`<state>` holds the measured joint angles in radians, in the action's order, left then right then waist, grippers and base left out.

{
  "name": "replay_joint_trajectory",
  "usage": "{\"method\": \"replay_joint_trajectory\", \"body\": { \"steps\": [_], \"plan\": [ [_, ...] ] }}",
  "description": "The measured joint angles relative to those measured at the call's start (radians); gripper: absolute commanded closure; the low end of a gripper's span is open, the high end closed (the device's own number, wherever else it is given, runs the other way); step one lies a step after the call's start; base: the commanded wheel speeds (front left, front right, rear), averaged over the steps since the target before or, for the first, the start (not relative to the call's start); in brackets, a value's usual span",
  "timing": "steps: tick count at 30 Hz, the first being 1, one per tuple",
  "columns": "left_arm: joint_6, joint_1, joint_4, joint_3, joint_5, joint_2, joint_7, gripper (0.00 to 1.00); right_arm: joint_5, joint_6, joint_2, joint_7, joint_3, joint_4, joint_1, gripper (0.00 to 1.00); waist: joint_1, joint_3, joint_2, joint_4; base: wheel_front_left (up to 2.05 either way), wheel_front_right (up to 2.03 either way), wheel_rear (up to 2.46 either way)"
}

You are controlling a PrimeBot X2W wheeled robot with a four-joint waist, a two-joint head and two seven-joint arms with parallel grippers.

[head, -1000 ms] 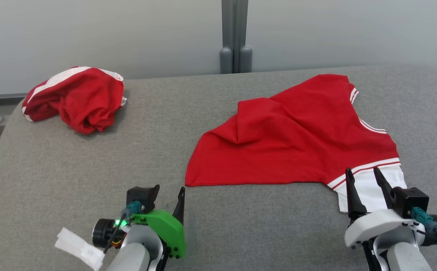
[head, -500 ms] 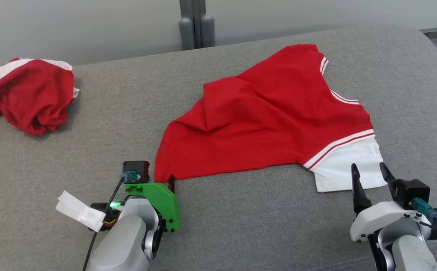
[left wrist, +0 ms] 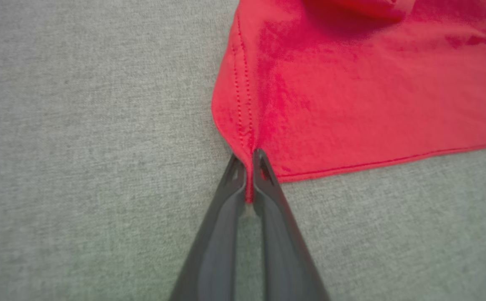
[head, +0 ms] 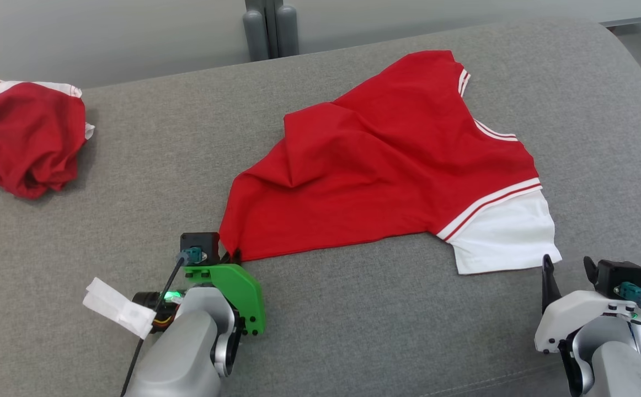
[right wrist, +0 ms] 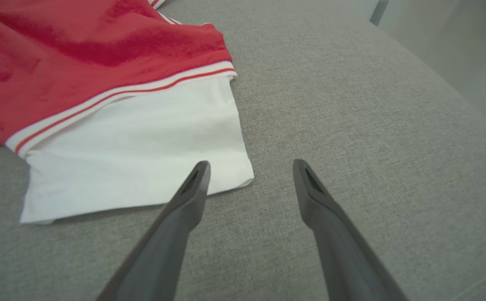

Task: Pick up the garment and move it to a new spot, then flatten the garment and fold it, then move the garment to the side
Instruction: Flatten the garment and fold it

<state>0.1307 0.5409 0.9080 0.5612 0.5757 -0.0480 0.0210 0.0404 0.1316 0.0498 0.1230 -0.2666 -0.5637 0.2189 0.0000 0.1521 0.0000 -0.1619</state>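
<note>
Nearest the camera, the left hand [left wrist: 247, 161] has its two long dark fingers pinched together on the near left hem corner of the red short-sleeved shirt with one white sleeve and red-and-white striped trim [head: 375, 182]. A sliver of red cloth is caught between the tips, and the corner is drawn up into a small peak. Just in front of that corner a bright green plastic bracket [head: 238, 289] sits on the left wrist, and a white paper tag [head: 116, 314] hangs off the arm on the side away from the shirt. The right hand [right wrist: 251, 164] is spread wide and holds nothing. It is poised just off the shirt's near right end, with one fingertip over the outer corner of the white sleeve and the other over bare cloth. The shirt lies mostly spread on the grey fabric-covered table [head: 353, 325], with a raised fold towards its far left and its striped neckline on the far right edge. Well to the shirt's left, and apart from it, lies a crumpled red and white garment [head: 22, 138]. Beyond the shirt's far edge, past the table, stand two grey rounded posts [head: 268, 27].
</note>
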Motion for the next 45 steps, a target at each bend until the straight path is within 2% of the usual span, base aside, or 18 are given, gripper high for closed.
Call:
{"method": "replay_joint_trajectory", "body": {
  "steps": [9,10,11,14,17,18,24,30,37,41,45],
  "plan": [
    [0.003,0.002,-0.002,0.050,0.032,0.001,0.044,1.00,-0.015,0.000,0.015,-0.006,-0.010,-0.188,0.103,0.00,0.0000,0.005,0.0000,0.030,0.00,0.00,0.00],
    [0.002,0.002,-0.003,0.053,0.035,0.000,0.050,1.00,-0.025,0.000,0.019,-0.008,-0.009,-0.213,0.116,0.16,0.0000,0.006,0.0000,0.032,0.00,0.00,0.00],
    [0.002,0.002,-0.003,0.055,0.039,0.001,0.051,1.00,-0.028,0.000,0.023,-0.012,-0.008,-0.232,0.126,0.16,0.0000,0.008,0.0000,0.033,0.00,0.00,0.00],
    [0.002,0.006,-0.006,0.063,0.046,0.000,0.060,1.00,-0.043,0.000,0.029,-0.035,-0.003,-0.284,0.163,0.51,0.0000,0.015,0.0000,0.036,0.00,0.00,0.00],
    [0.003,0.014,-0.007,0.067,0.052,0.000,0.070,1.00,-0.070,0.000,0.035,-0.042,0.014,-0.321,0.194,0.79,0.0000,0.022,0.0000,0.037,0.00,0.00,0.00],
    [0.003,0.016,-0.007,0.067,0.055,0.000,0.073,1.00,-0.079,0.000,0.039,-0.041,0.023,-0.330,0.202,1.00,0.0000,0.024,0.0000,0.037,0.00,0.00,0.00],
    [-0.018,0.019,-0.022,0.050,0.095,0.000,0.116,1.00,-0.133,0.000,0.053,0.040,0.073,-0.315,0.218,1.00,0.0000,0.022,0.0000,0.027,0.00,0.00,0.00],
    [-0.067,0.018,-0.090,-0.003,0.178,0.000,0.154,1.00,-0.306,0.000,0.047,0.089,0.155,-0.159,0.224,1.00,0.0000,-0.007,0.0000,0.019,0.00,0.00,0.00],
    [-0.130,-0.019,-0.299,-0.073,0.336,0.000,0.128,1.00,-0.396,0.000,0.114,0.087,0.176,0.178,0.153,1.00,0.0000,-0.068,0.0000,0.021,0.00,0.00,0.00],
    [-0.129,-0.055,-0.479,-0.099,0.374,-0.011,0.106,1.00,-0.400,0.000,0.123,0.047,0.129,0.402,0.094,1.00,0.0000,-0.108,0.0000,0.027,0.00,0.00,0.00],
    [-0.086,-0.113,-0.722,-0.142,0.420,-0.043,0.076,1.00,-0.389,0.000,0.108,-0.011,0.074,0.654,0.027,1.00,0.0000,-0.152,0.0000,0.035,0.00,0.00,0.00]
  ]
}}
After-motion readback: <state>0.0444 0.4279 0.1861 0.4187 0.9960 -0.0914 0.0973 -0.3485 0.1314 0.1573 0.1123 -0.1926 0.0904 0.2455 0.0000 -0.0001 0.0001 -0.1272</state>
